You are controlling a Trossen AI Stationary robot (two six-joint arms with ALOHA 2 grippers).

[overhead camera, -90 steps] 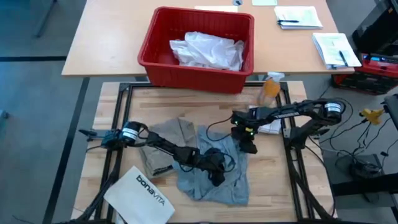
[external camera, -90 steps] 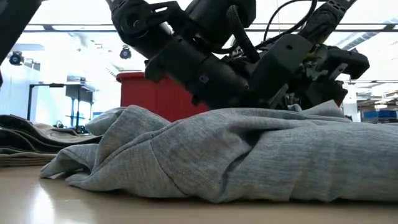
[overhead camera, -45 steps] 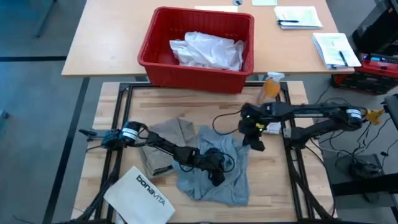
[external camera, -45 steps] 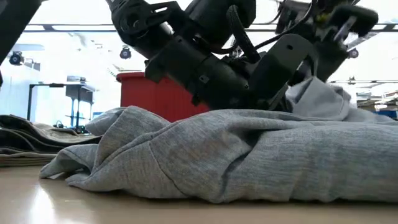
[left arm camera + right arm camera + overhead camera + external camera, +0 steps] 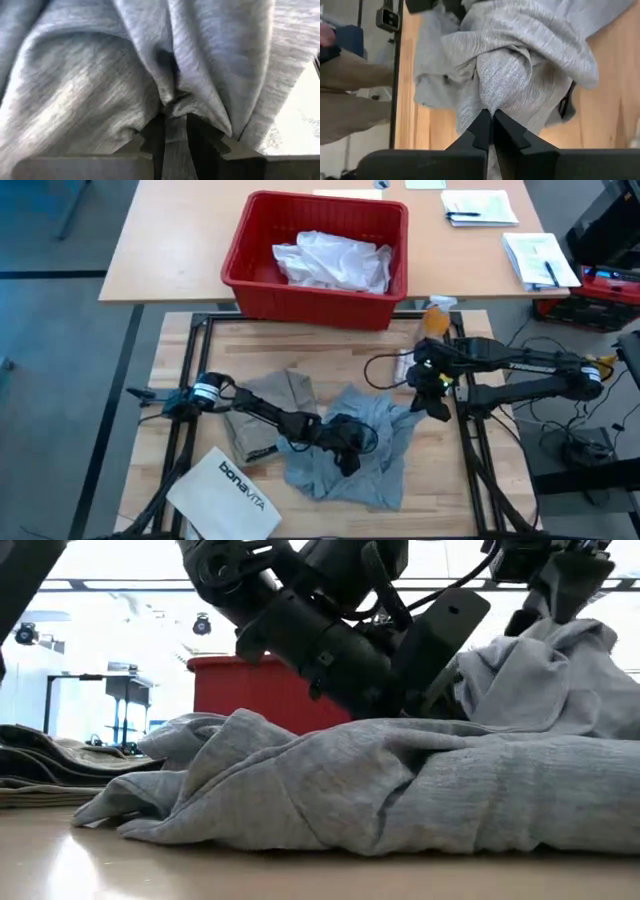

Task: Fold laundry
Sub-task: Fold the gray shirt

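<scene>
The grey T-shirt (image 5: 350,450) lies crumpled on the wooden table's middle. My left gripper (image 5: 345,452) is low over the shirt's centre and shut on it. My right gripper (image 5: 436,398) is shut on the shirt's right part, which rises in a peak (image 5: 540,670) above the heap. The khaki-tan piece (image 5: 262,412) lies flat on the table to the left, partly under my left arm. The white shirt (image 5: 332,260) rests bunched in the red basket (image 5: 250,250) beyond the table. My left gripper pinches a raised fold of grey cloth (image 5: 175,107) between its two fingers (image 5: 200,137), near the shirt's middle. Several layers gather into the hold. The rest of the shirt lies on the table around it. My right gripper pinches a bunched wad of the shirt's right part (image 5: 501,85) between its two shut fingers (image 5: 481,127). The wad is lifted clear of the table. Cloth runs down from it to the heap in loose folds.
A stiff white bag printed "bonavita" (image 5: 225,492) lies at the near left corner. An orange spray bottle (image 5: 435,320) and a white object (image 5: 410,365) stand at the far right. Black frame rails (image 5: 465,430) border the table.
My right gripper has gone up and toward the table's right edge with the shirt's right part. That part has lifted into a peak and the shirt has spread rightward. Its middle has stayed down under my left gripper.
</scene>
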